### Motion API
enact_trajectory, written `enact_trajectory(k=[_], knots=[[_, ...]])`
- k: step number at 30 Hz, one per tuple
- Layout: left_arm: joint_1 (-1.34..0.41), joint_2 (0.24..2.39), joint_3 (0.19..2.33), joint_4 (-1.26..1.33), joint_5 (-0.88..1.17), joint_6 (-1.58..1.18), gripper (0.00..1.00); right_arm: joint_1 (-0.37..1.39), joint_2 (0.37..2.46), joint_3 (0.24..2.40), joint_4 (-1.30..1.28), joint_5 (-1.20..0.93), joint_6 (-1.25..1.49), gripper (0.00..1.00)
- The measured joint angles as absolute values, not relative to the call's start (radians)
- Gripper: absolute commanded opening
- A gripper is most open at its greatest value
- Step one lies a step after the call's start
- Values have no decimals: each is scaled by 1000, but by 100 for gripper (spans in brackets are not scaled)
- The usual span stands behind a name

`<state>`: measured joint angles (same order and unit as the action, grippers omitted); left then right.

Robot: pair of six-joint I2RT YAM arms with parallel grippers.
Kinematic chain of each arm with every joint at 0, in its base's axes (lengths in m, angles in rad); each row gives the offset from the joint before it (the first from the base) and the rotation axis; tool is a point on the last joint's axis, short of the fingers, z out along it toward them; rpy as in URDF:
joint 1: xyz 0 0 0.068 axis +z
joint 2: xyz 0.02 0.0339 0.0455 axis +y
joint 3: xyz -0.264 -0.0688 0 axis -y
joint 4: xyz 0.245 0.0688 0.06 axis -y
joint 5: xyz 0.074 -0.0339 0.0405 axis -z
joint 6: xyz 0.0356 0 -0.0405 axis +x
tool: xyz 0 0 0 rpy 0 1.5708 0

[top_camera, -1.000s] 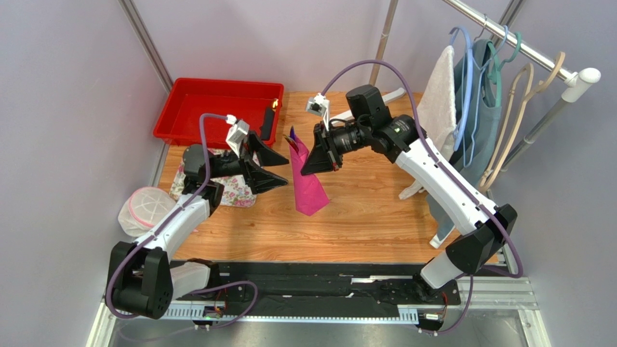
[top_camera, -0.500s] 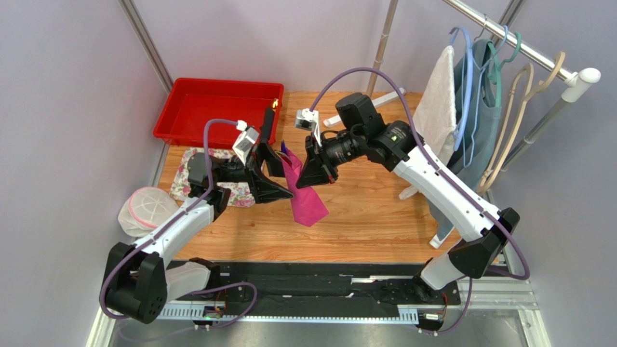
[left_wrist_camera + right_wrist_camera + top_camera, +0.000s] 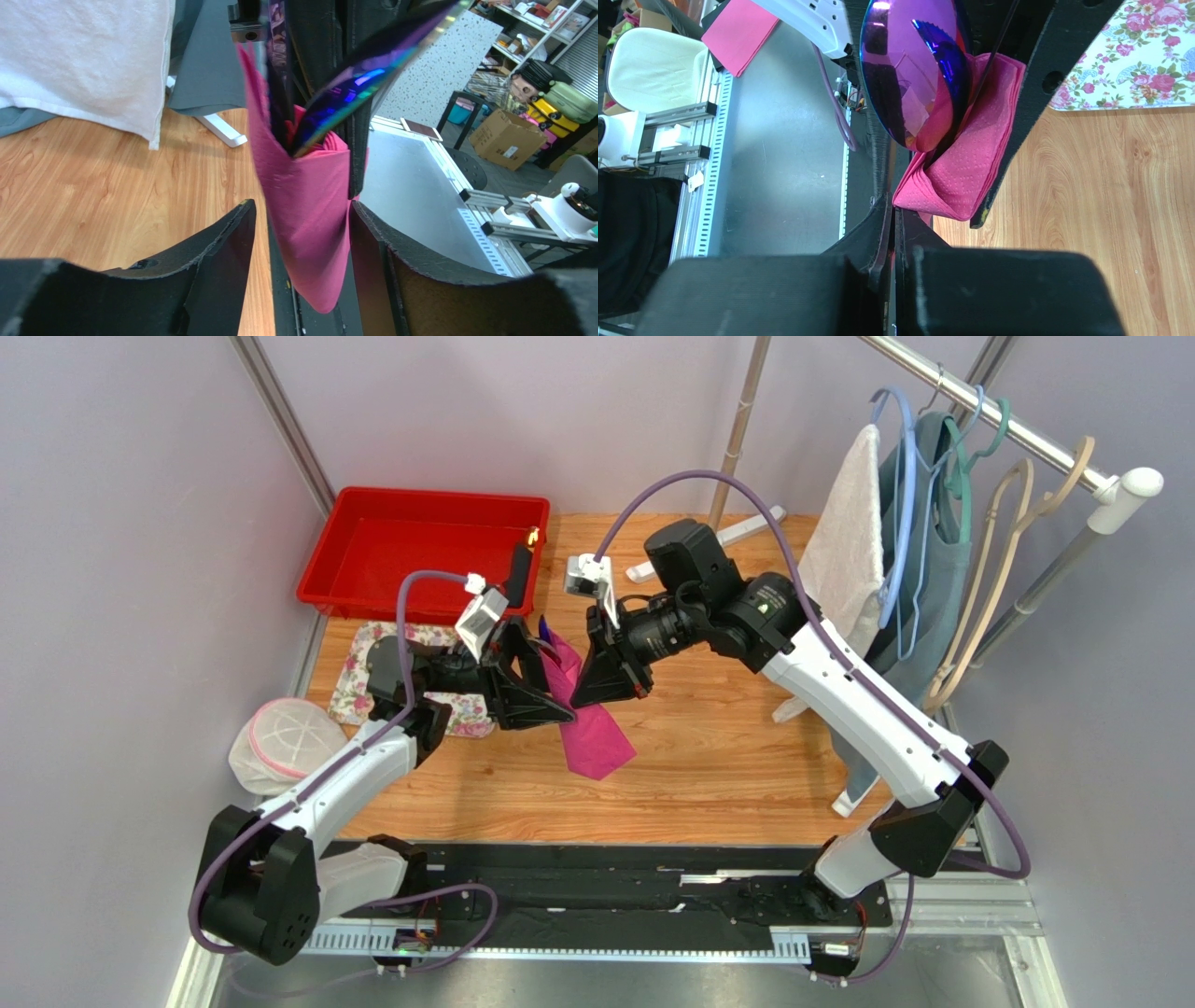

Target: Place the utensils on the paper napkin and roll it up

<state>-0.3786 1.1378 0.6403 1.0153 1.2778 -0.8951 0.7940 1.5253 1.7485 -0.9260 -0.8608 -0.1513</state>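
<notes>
The roll-up step is in hand, with the bundle off the desk (image 3: 730, 742) and not lying on it. The paper napkin (image 3: 596, 735) hangs as a loose, folded magenta cone above the middle of the desk, somewhat toward its left edge, and its lower tip appears to be clear of the wood. The utensils (image 3: 906, 77) stand inside the cone, a shiny purple spoon bowl and darker blades poking out of the open top. The right fingers (image 3: 875, 234) are pressed fully together on the side of the napkin's upper fold and carry the whole bundle. The left fingers (image 3: 210, 259) stand partly apart and straddle the lower half of the napkin: one pad sits just beside the paper with a gap showing, while the other lies against or very near its edge, so they grip nothing yet. The floral cloth (image 3: 362, 683) lies flat near the left edge of the desk, under the left arm and apart from the bundle. The next move seems to call for the left fingers to pinch the lower half, catching paper and handles together, so that the wrap can be tightened or twisted. The risk I see is that the loose cone opens and the cutlery slides out.
</notes>
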Motion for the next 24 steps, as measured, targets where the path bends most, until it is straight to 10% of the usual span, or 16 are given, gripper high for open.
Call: enact_trajectory(k=[14,17,21,24], knots=[[-380,1126,620,1071,1271,-962,0,803,1518,1750,-926,-799,-162,0],[-380,1122,616,1074,1244,-984,0,795,1518,1757,-923,-790,-150,13],[-373,1109,615,1052,1214,-999,0,771,1517,1785,-915,-771,-117,64],[-341,1104,615,1029,1202,-1011,0,748,1498,1797,-911,-746,-103,71]])
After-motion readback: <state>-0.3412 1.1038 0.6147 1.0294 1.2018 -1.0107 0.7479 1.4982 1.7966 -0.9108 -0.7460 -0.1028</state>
